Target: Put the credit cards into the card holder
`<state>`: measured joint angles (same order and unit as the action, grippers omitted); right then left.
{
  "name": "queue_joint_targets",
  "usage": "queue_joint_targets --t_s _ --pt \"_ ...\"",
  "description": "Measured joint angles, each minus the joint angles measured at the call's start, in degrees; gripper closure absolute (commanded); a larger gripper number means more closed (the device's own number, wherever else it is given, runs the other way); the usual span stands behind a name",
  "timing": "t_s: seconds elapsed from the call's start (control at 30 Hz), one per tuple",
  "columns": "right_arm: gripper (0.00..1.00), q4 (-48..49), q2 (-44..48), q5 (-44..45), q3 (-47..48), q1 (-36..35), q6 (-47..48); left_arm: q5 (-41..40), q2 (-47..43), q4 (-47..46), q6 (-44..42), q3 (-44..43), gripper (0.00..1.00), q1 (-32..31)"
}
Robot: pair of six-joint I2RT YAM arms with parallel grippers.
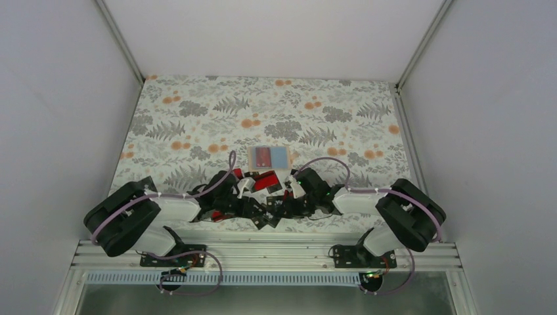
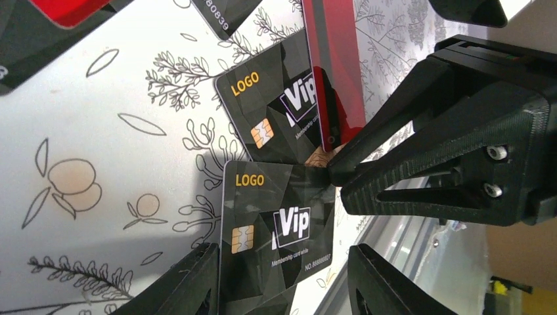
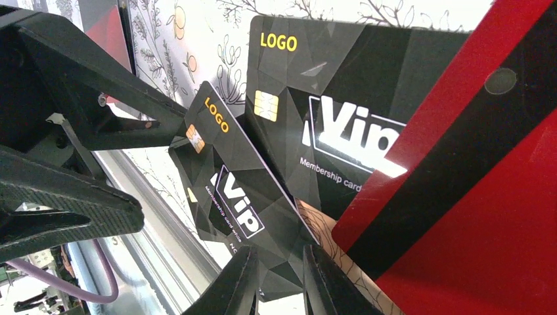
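Note:
The card holder (image 1: 270, 156) lies open on the floral cloth, one red card in its left half and pale blue showing on the right. Several red and black credit cards (image 1: 265, 184) lie heaped just in front of it. My right gripper (image 3: 281, 262) is shut on the corner of a black "Vip" card (image 3: 230, 197). The same black card (image 2: 276, 230) lies between the wide-apart fingers of my open left gripper (image 2: 282, 252). Both grippers, left (image 1: 244, 200) and right (image 1: 290, 200), meet over the heap. A red card with a black stripe (image 3: 473, 197) overlaps another black card (image 3: 328, 98).
The heap sits close to the table's near edge, where a metal rail (image 1: 263, 252) runs. White walls enclose the floral cloth (image 1: 197, 111) on three sides. More cards lie at the top of the left wrist view (image 2: 223, 13).

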<state>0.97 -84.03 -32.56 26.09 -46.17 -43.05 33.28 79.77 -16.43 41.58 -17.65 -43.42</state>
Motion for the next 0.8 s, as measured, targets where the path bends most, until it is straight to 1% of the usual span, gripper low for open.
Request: queue_joint_targets --t_s 0.17,0.3,0.43,0.7,0.8 --pt "0.80 0.74 -0.31 -0.28 -0.11 -0.02 0.00 2.71 0.28 -4.55 2.62 2.60 0.55 1.18" --pt "0.80 1.16 -0.31 -0.31 -0.28 -0.02 -0.02 3.65 1.22 -6.19 3.58 2.97 0.59 1.53" --pt "0.80 1.38 -0.31 -0.35 -0.39 -0.02 -0.02 3.80 1.55 -6.19 3.89 2.97 0.67 1.55" --pt "0.80 1.73 -0.31 -0.42 -0.52 -0.02 -0.04 3.56 1.51 -4.52 3.13 2.86 0.77 1.55" --pt "0.80 1.75 -0.31 -0.42 -0.52 -0.02 -0.07 3.52 1.53 -4.31 2.75 2.80 0.84 1.57"
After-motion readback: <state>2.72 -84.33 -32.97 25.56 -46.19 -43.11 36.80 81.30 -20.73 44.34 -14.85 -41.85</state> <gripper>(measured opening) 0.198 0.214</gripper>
